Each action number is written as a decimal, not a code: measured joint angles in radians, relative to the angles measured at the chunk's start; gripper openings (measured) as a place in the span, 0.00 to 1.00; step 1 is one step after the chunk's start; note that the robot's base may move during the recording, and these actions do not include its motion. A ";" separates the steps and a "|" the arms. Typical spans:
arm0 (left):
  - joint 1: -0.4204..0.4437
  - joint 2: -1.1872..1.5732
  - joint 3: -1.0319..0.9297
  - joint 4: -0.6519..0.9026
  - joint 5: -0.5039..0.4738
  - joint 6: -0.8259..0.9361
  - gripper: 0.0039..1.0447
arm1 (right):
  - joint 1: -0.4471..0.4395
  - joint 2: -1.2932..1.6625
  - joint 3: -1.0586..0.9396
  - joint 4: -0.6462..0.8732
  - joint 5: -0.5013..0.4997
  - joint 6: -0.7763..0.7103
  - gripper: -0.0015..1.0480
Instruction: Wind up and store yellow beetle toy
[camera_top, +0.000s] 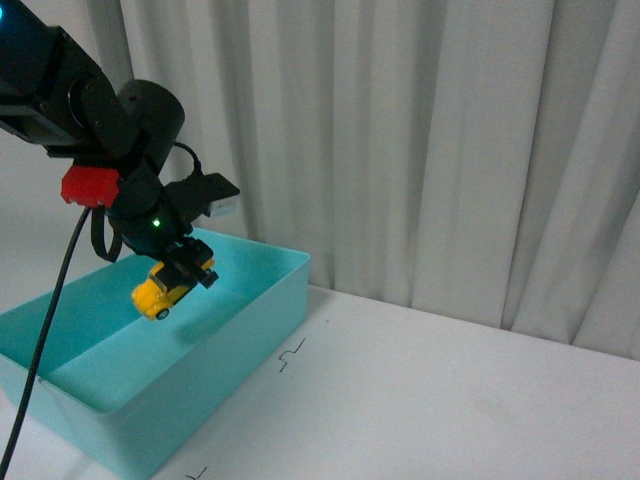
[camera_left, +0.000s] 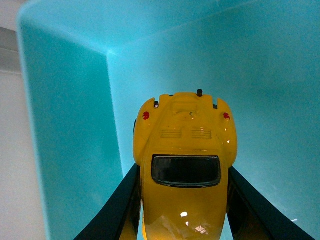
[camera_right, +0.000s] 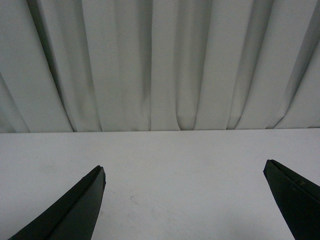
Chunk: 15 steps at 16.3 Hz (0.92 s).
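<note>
The yellow beetle toy (camera_top: 162, 291) hangs in the air over the inside of the turquoise bin (camera_top: 260, 300), held by my left gripper (camera_top: 187, 268), which is shut on its sides. In the left wrist view the yellow beetle toy (camera_left: 185, 165) fills the middle, dark window facing the camera, with a black finger (camera_left: 112, 210) pressed on each flank and the turquoise bin (camera_left: 65, 125) wall and floor behind it. My right gripper (camera_right: 184, 172) stands open above bare white table; it does not show in the front view.
The bin sits at the table's front left, its near corner by the table edge. White curtain (camera_top: 420, 140) hangs along the back. Small dark marks (camera_top: 290, 355) lie on the white table (camera_top: 450, 400) right of the bin.
</note>
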<state>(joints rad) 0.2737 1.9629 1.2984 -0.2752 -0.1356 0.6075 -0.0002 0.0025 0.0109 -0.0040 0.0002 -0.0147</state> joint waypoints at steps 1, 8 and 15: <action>-0.002 0.025 0.000 0.028 -0.009 0.002 0.39 | 0.000 0.000 0.000 0.000 0.000 0.000 0.94; 0.005 0.119 0.031 -0.045 -0.053 -0.001 0.61 | 0.000 0.000 0.000 0.000 0.000 0.000 0.94; 0.016 -0.103 -0.037 0.097 0.072 -0.106 0.94 | 0.000 0.000 0.000 0.000 0.000 0.000 0.94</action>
<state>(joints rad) 0.2897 1.8595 1.2613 -0.1787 -0.0631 0.5018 -0.0002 0.0025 0.0109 -0.0036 0.0006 -0.0147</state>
